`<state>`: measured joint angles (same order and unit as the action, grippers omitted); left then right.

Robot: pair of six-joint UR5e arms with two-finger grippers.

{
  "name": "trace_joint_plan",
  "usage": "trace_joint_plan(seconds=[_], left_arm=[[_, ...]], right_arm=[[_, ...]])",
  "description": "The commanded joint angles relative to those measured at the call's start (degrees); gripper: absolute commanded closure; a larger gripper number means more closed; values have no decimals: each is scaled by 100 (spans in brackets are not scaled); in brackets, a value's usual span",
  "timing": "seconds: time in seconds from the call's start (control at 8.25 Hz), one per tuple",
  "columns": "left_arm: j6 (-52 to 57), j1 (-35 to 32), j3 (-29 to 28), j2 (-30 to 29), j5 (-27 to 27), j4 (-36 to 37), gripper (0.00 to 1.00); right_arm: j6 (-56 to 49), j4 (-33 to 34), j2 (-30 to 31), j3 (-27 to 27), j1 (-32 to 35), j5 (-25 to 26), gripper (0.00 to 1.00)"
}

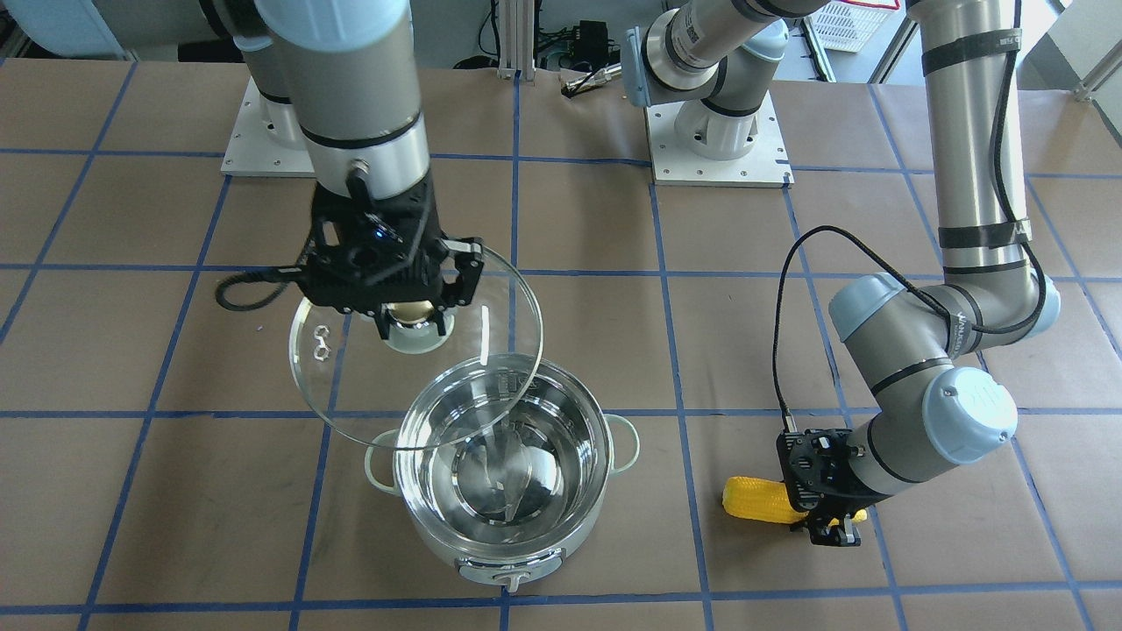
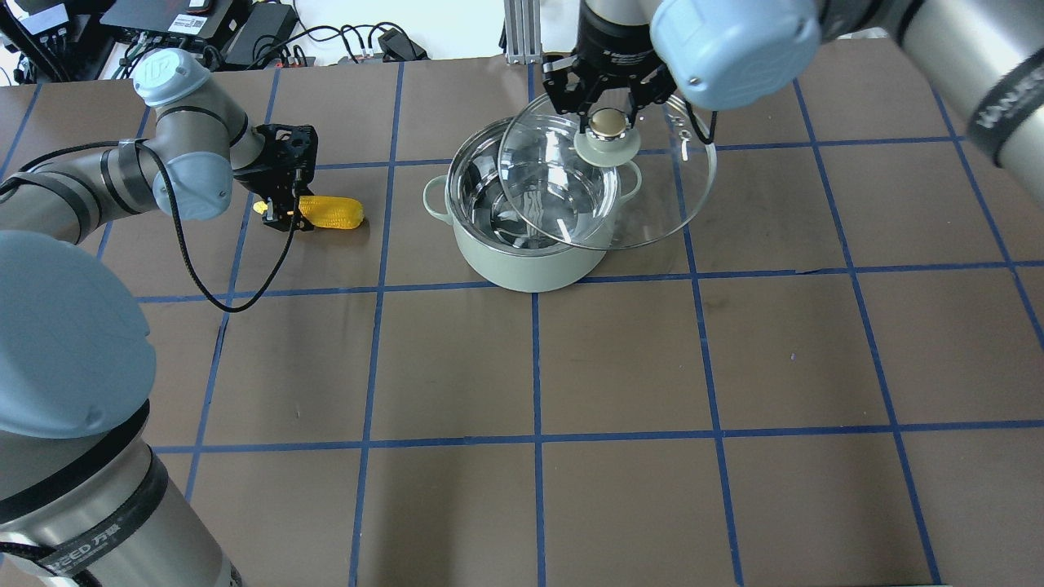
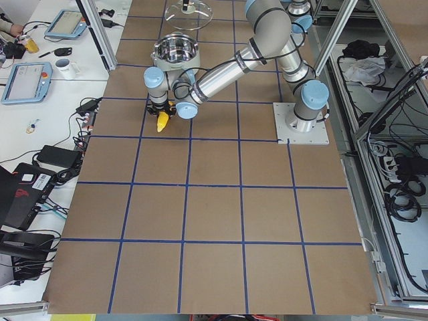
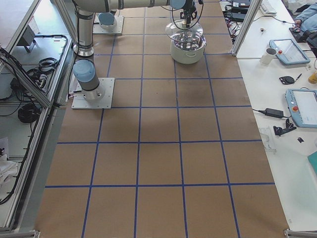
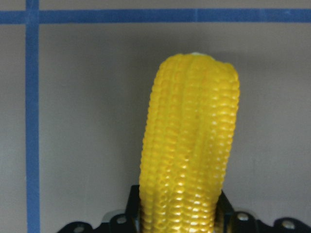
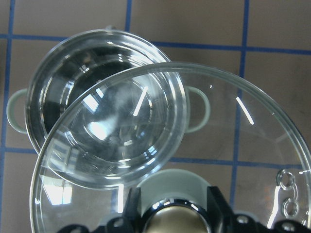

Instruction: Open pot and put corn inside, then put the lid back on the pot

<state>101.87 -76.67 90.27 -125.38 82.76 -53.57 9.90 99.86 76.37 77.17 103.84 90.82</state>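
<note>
The pot [image 1: 561,456] stands open and empty, steel inside and pale mint outside [image 2: 522,261]. My right gripper [image 1: 412,320] is shut on the cream knob of the glass lid [image 1: 491,307] and holds it tilted, raised above the pot and off to one side [image 2: 652,196]. In the right wrist view the lid [image 6: 218,145] overlaps the pot [image 6: 97,97] below. The yellow corn [image 1: 754,499] lies on the table beside the pot. My left gripper [image 2: 281,214] is closing on its narrow end, fingers on both sides of the corn [image 5: 189,145].
The table is brown paper with a blue tape grid [image 2: 534,367]. The two arm base plates [image 1: 719,149] stand at the robot's side. Cables and boxes [image 2: 204,24] lie beyond the far edge.
</note>
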Motion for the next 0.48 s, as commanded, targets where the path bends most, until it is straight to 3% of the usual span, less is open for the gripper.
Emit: trace_joint_plan(seconds=[0.0, 0.36], left_arm=[[-132, -355, -9, 206, 493, 31, 100], [-895, -708, -18, 1161, 636, -485, 100]], right_arm=[[-759, -1177, 1026, 358, -802, -4, 85], [-823, -1460, 1231, 492, -874, -38, 85]])
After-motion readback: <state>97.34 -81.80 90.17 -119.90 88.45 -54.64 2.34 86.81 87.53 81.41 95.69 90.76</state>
